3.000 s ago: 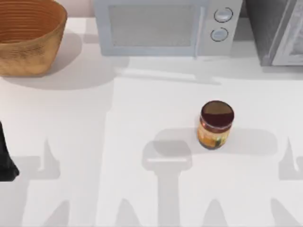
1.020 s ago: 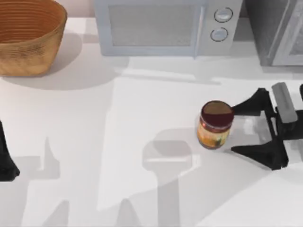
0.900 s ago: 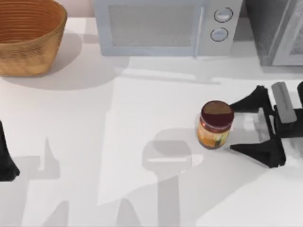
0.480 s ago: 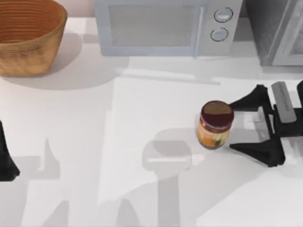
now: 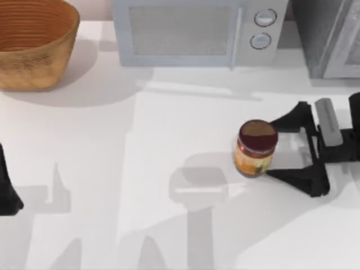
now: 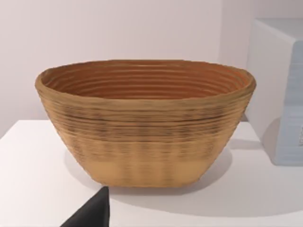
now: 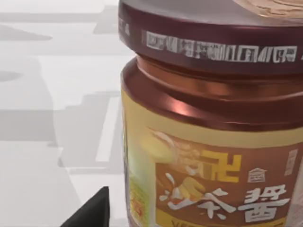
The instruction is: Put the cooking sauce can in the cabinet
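Right hand (image 5: 271, 147): low over the surface (image 5: 169, 225) at its right side, reaching in from the right edge, fingers pointing left at the can (image 5: 256, 148). Spread wide; one finger (image 5: 288, 120) lies on the can's far side, the other (image 5: 292, 179) on its near side. The tips are level with the can's right flank, and I cannot tell if either one touches it.
Left arm (image 5: 7, 185): parked at the left edge of the surface, a dark shape only.
Left hand: cannot tell its state.
Can: upright on the surface, right of centre, in front of the microwave (image 5: 194, 31) and well apart from it. Maroon lid, orange-yellow label.
Cabinet (image 5: 329, 36): back right corner, just beside the microwave, speckled grey with a light framed door.
Basket (image 5: 35, 45): back left corner, upright.
Top view adds: the whole layout, with both fingers straddling the can.
Right wrist view adds: the can (image 7: 213, 127) up close, with its ribbed lid edge, shiny brown shoulder and printed characters on the label.
Left wrist view adds: the basket (image 6: 144, 120) side-on, with the microwave's side (image 6: 279, 90) beside it.
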Available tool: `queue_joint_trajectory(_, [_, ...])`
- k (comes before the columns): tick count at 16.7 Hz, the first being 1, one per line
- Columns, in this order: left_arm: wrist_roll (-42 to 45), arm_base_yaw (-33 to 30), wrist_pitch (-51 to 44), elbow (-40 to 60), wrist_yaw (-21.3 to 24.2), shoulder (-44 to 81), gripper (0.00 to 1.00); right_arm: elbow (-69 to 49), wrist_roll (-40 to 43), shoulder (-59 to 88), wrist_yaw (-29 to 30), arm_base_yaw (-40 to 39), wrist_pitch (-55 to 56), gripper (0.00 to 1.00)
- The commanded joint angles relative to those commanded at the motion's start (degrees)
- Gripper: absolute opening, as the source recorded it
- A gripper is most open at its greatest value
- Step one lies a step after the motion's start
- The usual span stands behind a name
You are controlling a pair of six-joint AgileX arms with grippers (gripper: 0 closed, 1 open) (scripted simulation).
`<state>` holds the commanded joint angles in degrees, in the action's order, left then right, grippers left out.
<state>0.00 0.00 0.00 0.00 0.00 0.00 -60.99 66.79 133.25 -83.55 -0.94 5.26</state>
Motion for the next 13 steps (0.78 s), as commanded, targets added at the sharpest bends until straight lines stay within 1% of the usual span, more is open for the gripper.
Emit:
queue_joint_trajectory(8, [0.0, 0.0, 0.0, 0.0, 0.0, 0.0, 1.0, 6.61, -29.24, 1.9, 3.09, -4.84, 37.74, 1.0])
queue_joint_trajectory(11, [0.0, 0.0, 0.0, 0.0, 0.0, 0.0, 1.0, 8.39, -37.05, 1.53, 4.82, -6.91, 46.75, 1.0])
queue_joint_trajectory(13, [0.0, 0.0, 0.0, 0.0, 0.0, 0.0, 1.0, 8.99, -39.86, 1.19, 5.57, -7.76, 49.69, 1.0])
